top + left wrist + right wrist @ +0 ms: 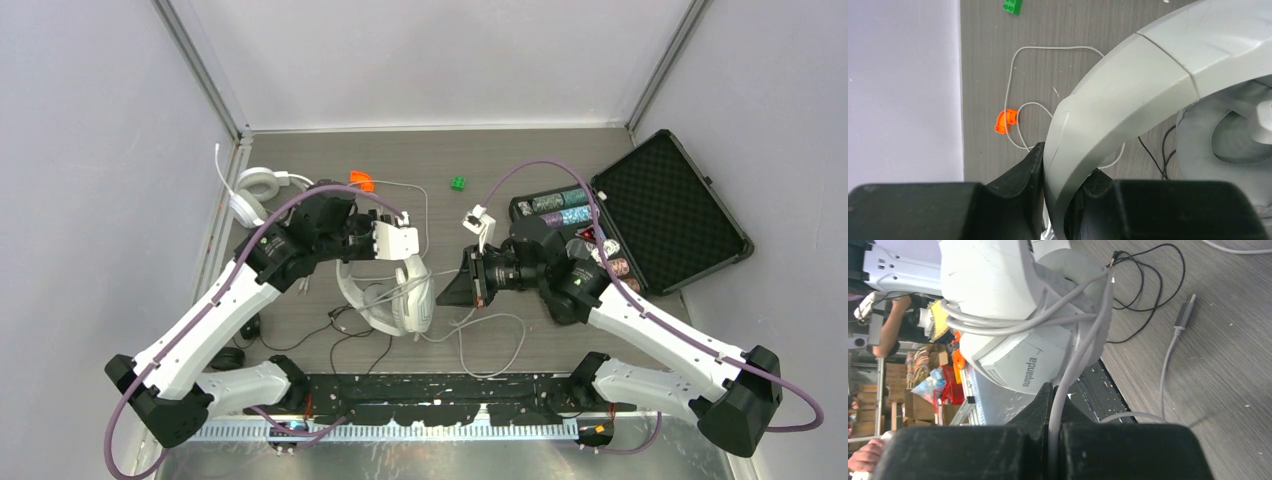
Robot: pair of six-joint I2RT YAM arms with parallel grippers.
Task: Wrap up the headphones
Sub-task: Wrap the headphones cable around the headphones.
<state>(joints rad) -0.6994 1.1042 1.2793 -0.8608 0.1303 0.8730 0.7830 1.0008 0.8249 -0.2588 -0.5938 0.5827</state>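
A white over-ear headset [398,300] is held up between my grippers at the table's middle. My left gripper [405,262] is shut on its headband [1128,90], with a padded cup [1228,145] to the right. My right gripper [447,290] is shut on its thin white cord [1068,375]. Turns of the cord lie wound around the cup [1013,355]. The loose end with its plug [1185,312] lies on the table. A second white headset [255,190] lies at the back left. The black pair [240,340] lies at the left, its black cord [350,335] trailing under the held headset.
An open black foam-lined case [665,210] with chips [560,205] stands at the right, behind my right arm. An orange piece [361,180] and a green piece [458,183] lie at the back. A black rail [440,385] runs along the near edge.
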